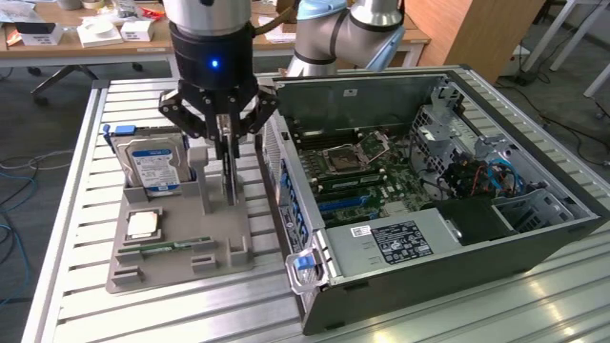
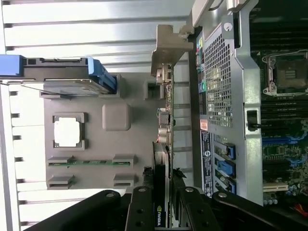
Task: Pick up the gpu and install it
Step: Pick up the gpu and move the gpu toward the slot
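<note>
Your tool (image 1: 226, 151) pinches the top edge of the gpu (image 1: 230, 187), which hangs upright above the grey holder (image 1: 171, 259).

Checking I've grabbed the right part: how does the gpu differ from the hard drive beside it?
The gpu is a thin dark card with a silver bracket; the hard drive is a thicker block with a blue-and-silver label. The fingers clamp the gpu; the hard drive stands untouched. Only the hard drive stands on edge in the grey holder.
</note>
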Controlling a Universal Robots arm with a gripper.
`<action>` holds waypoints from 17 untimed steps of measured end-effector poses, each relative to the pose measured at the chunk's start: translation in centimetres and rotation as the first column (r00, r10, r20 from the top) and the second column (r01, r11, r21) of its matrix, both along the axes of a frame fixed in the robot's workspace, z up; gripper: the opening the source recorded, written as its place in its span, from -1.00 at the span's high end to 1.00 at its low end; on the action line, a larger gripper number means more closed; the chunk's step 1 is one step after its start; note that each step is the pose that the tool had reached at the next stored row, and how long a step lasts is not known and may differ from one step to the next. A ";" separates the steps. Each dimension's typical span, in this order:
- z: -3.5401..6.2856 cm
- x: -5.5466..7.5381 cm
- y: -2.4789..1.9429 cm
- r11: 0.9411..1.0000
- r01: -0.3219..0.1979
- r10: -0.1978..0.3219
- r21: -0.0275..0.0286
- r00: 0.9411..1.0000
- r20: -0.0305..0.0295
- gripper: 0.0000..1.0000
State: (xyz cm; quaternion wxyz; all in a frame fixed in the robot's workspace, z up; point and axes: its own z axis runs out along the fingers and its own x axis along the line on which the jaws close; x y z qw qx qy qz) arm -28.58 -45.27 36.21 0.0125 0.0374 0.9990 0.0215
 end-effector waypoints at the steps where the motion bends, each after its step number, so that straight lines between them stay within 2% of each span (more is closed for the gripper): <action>1: 0.47 0.0 0.00 1.000 0.000 0.000 0.000 1.000 0.000 0.48; 12: 4.67 0.0 0.00 1.000 0.000 0.000 0.000 1.000 0.000 0.48; 17: 6.06 0.0 0.00 1.000 0.000 0.000 0.000 1.000 0.000 0.48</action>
